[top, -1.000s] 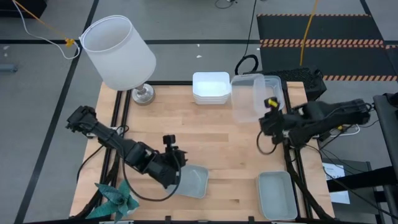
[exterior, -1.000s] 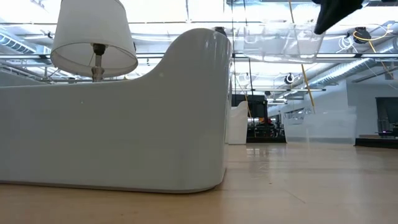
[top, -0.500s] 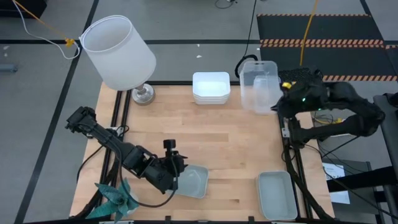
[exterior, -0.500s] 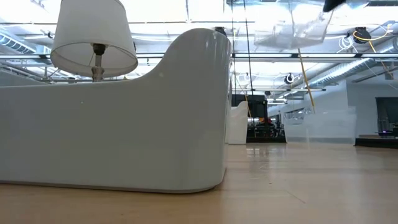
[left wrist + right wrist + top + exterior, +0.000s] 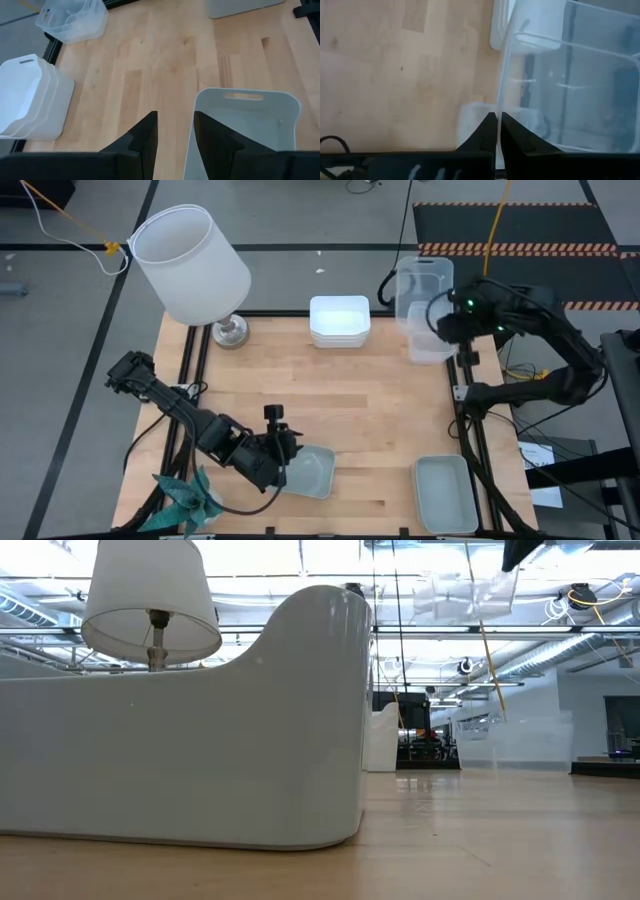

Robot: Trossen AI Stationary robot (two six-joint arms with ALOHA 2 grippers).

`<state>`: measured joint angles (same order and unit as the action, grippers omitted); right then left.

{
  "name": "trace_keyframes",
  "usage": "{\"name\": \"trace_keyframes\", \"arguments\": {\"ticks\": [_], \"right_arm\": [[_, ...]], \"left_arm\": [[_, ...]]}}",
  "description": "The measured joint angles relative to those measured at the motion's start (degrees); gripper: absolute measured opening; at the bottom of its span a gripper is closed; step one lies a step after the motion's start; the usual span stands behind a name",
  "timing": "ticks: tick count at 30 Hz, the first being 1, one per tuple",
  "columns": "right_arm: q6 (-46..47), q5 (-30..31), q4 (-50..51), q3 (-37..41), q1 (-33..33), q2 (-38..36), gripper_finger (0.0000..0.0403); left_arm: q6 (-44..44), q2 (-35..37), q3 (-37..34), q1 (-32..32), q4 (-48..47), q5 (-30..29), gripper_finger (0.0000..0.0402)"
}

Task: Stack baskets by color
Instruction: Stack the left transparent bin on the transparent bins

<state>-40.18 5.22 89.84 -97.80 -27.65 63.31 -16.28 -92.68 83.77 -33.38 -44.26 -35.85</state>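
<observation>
Since a moment ago the right gripper [image 5: 447, 320] has swung its clear basket [image 5: 422, 308] toward the table's [image 5: 300, 400] far right corner, beyond the white stack [image 5: 339, 320]; its fingers [image 5: 490, 129] pinch the rim, arm arched high. Left gripper [image 5: 290, 465], half-spread, hovers above the grey-green basket. No writing is legible.

Pale matt wood table [image 5: 330, 395]; glossy white plastic baskets [image 5: 339, 320]; clear plastic basket [image 5: 420, 305]
</observation>
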Motion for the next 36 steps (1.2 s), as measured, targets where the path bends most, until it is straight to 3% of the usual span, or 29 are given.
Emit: {"name": "trace_keyframes", "arguments": {"ticks": [8, 13, 21, 30, 36], "right_arm": [[4.6, -0.8, 0.3, 7.0, -4.0, -0.6, 0.0001], [1.1, -0.8, -2.5, 17.3, -5.6, -3.4, 0.0000], [-7.4, 2.7, -8.0, 29.2, -14.2, -7.5, 0.0000], [-20.3, 3.4, -10.5, 32.2, -22.9, -8.2, 0.0000], [-28.8, -1.4, -10.1, 32.2, -26.9, -8.2, 0.0000]], "left_arm": [[1.6, 0.0, -4.8, -0.5, 2.6, 0.0, 0.0127], [-0.2, 0.0, -6.5, -0.3, 2.6, 0.0, 0.0127], [0.5, 0.0, -6.6, -0.8, 5.8, 0.1, 0.0127], [3.8, 0.0, -6.6, -0.8, 8.8, 0.0, 0.0127], [3.8, 0.0, -6.6, -0.8, 8.9, 0.0, 0.0127]]}}
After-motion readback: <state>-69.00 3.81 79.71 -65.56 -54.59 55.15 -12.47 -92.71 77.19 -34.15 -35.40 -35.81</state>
